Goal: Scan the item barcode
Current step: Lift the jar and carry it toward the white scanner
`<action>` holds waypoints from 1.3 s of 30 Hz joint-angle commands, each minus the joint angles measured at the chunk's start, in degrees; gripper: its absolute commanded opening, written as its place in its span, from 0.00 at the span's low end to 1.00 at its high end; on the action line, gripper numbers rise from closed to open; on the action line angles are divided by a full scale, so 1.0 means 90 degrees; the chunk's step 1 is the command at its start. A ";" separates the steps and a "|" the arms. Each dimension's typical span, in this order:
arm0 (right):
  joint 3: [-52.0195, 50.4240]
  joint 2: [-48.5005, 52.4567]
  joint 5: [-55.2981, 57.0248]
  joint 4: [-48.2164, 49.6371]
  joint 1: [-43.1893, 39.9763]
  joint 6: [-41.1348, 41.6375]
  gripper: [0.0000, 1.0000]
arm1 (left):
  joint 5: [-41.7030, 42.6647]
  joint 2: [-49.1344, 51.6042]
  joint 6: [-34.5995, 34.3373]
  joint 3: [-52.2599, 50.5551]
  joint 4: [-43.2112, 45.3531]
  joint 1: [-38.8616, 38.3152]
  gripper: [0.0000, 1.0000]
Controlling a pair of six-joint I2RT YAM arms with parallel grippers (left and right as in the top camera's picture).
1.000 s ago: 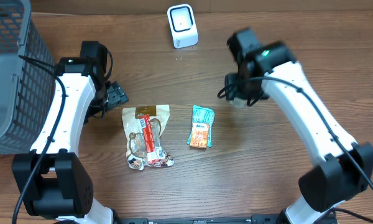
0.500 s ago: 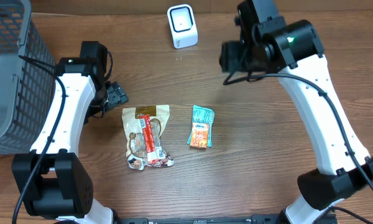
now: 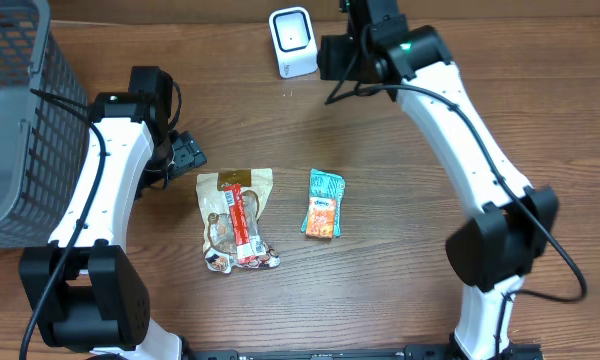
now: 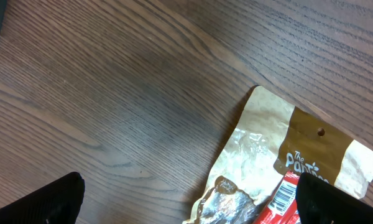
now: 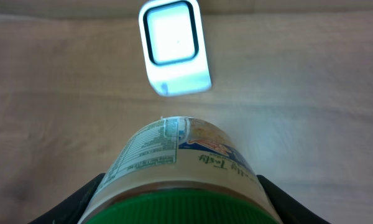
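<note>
Your right gripper (image 5: 180,208) is grasping the green-lidded jar (image 5: 177,158), held near the scanner (image 5: 174,46) at the table's (image 3: 430,270) far edge. Your left gripper (image 3: 188,155) hangs released beside the snack pouch (image 3: 237,218).

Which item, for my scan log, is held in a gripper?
The green-lidded jar, held by the right gripper near the scanner; the brown bag and teal packet lie flat.

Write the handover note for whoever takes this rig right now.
Left tool: open, empty, beside the brown-and-red snack pouch.
Right tool: shut on the green-lidded labelled jar, facing the white box-shaped scanner.
Teal-and-orange packet lies mid-table, right of the pouch.
Done: jar is up at the scanner.
Left: no barcode shows on the jar; likely turn it toward the scanner window.
</note>
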 commanded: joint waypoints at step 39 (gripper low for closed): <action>0.0107 0.3276 0.0005 0.8507 0.0022 -0.0019 0.04 | -0.0034 -0.0024 -0.0017 0.0087 0.0007 0.0010 1.00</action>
